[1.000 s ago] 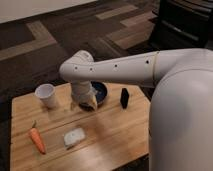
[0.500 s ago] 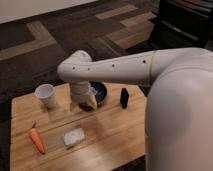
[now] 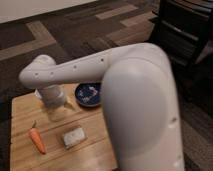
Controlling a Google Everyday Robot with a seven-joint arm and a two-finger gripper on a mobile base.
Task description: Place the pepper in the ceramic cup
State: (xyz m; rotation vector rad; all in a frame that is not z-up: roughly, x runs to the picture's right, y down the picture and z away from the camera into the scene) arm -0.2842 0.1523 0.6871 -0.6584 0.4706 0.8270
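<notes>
Now spread wide above the surface's (image 3: pixel 90 150) far-left corner, end effector (image 3: pixel 52 102); pepper (image 3: pixel 37 141) nearer, lengthwise along left edge, stem pointing away.

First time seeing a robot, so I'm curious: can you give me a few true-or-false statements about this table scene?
1. The orange pepper lies on the wooden table. True.
2. The end effector holds the pepper. False: the end effector hangs over the table's back left part, apart from the pepper.
3. A pale block lies beside the pepper. True.
4. The blue bowl sits at the table's front edge. False: it stands at the back, partly behind the arm.
</notes>
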